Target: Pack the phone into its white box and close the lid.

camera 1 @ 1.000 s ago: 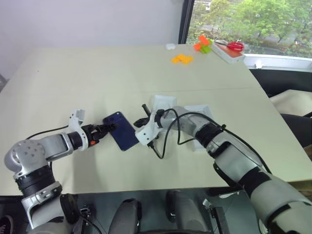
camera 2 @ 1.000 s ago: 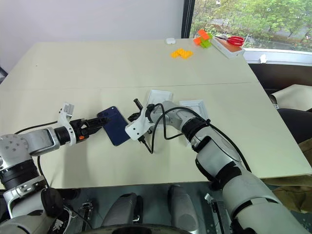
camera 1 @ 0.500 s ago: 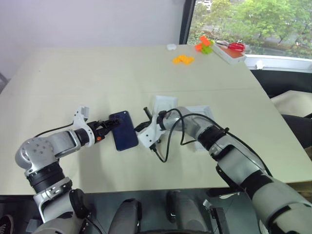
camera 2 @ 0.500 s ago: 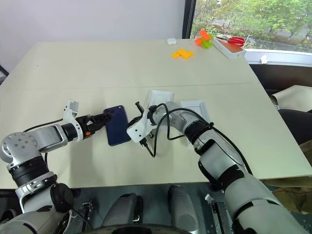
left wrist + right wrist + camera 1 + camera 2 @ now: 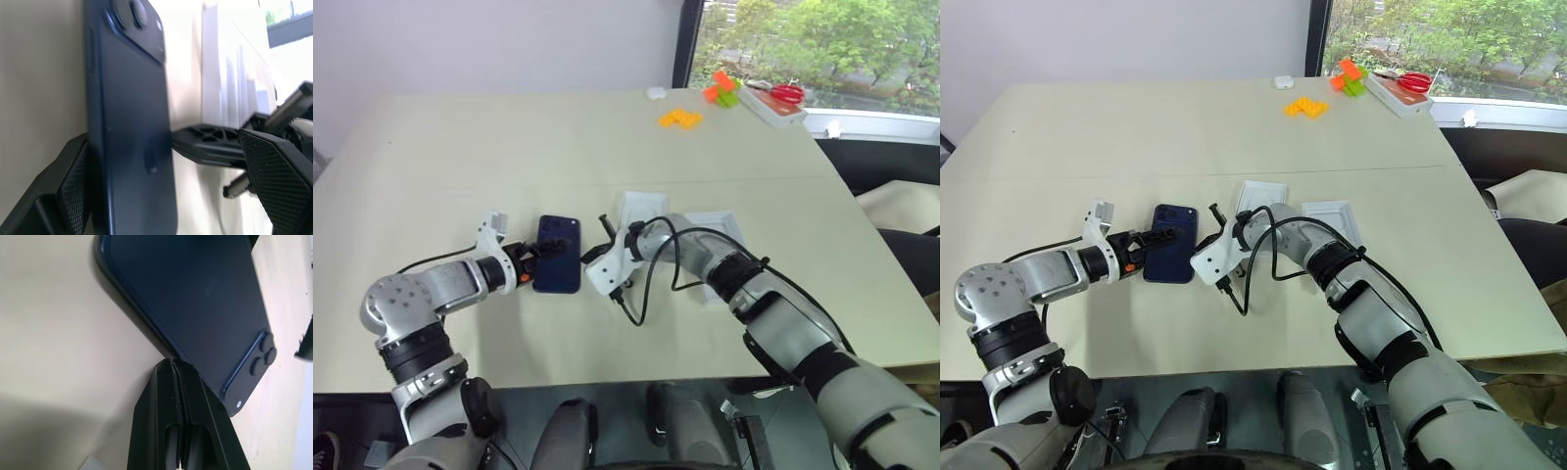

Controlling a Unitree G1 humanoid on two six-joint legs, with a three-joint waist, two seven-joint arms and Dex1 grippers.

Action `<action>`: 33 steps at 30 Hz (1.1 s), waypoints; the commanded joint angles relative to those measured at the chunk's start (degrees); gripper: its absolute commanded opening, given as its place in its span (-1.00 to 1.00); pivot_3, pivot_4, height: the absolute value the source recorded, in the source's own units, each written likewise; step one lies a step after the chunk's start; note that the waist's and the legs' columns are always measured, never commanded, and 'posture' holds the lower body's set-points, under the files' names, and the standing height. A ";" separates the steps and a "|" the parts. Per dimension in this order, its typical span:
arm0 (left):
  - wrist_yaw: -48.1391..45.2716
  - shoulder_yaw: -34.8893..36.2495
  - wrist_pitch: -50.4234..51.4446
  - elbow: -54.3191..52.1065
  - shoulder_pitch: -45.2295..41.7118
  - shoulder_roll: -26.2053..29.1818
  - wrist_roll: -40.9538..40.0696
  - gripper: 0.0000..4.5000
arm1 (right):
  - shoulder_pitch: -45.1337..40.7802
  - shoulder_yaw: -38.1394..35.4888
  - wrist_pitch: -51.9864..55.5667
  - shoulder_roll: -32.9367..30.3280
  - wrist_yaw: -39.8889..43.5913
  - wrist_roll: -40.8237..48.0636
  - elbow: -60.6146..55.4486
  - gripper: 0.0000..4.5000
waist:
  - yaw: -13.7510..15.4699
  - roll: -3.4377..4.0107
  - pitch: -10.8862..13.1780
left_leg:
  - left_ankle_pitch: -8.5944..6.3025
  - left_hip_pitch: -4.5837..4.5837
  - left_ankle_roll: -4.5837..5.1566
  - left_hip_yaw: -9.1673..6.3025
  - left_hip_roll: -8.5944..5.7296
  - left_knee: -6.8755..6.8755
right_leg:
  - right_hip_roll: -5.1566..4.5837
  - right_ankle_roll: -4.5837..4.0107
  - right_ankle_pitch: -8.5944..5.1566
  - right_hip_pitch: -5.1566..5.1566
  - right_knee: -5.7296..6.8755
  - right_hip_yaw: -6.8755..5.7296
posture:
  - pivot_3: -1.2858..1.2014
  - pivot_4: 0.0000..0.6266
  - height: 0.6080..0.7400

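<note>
I see my left gripper (image 5: 1157, 238) at the near left of the table (image 5: 460, 147). Its two black fingers are spread wide, and the phone (image 5: 557, 255) sits between them. In the left wrist view one finger pad (image 5: 73, 188) lies against the phone's edge and the other pad (image 5: 274, 166) stands away from it, so I would not call it a pinch.

The phone lies flat on the table, back side up, dark blue, with its camera bumps at the far left corner.

Just to the right of the phone is my right gripper (image 5: 603, 253). Its fingers (image 5: 178, 421) are pressed tight together with nothing between them. Their tip comes right up to the phone's right edge; I cannot tell if it truly touches.

A bit farther and to the right lie two white shallow pieces, one (image 5: 641, 206) behind my right wrist and one (image 5: 715, 223) to its right. I cannot tell which is the white box and which is the lid.

Far off at the right corner I see orange pieces (image 5: 678, 118) and red scissors (image 5: 787, 92).
</note>
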 commanded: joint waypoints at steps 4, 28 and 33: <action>0.99 -0.68 0.47 -0.03 0.27 0.90 -0.99 1.00 | -0.65 -0.44 -0.21 0.75 -1.57 -0.01 -1.13 -0.98 | -0.08 -0.01 0.02 | 0.00 0.00 0.00 0.02 0.00 -0.04 | 0.03 0.00 0.00 -0.04 0.00 0.00 | 0.03 -0.52 1.00; -1.12 7.89 0.47 4.70 1.50 1.93 -6.43 -0.99 | 4.44 -8.52 6.98 -2.16 10.45 15.78 -11.17 -1.00 | -0.04 -0.05 0.04 | 0.12 -0.06 -0.19 0.01 0.07 -0.61 | 0.06 -0.02 0.01 -0.17 -0.41 0.00 | 0.03 -0.52 1.00; -3.32 10.79 0.47 8.85 0.65 5.00 -11.24 -1.00 | 14.42 -13.87 31.65 0.19 18.31 30.59 -35.92 -0.62 | 0.11 -0.04 0.07 | 0.06 -0.25 -0.10 -0.06 0.15 -0.71 | 0.01 -0.04 0.03 -0.28 -0.62 -0.06 | 0.03 -0.52 1.00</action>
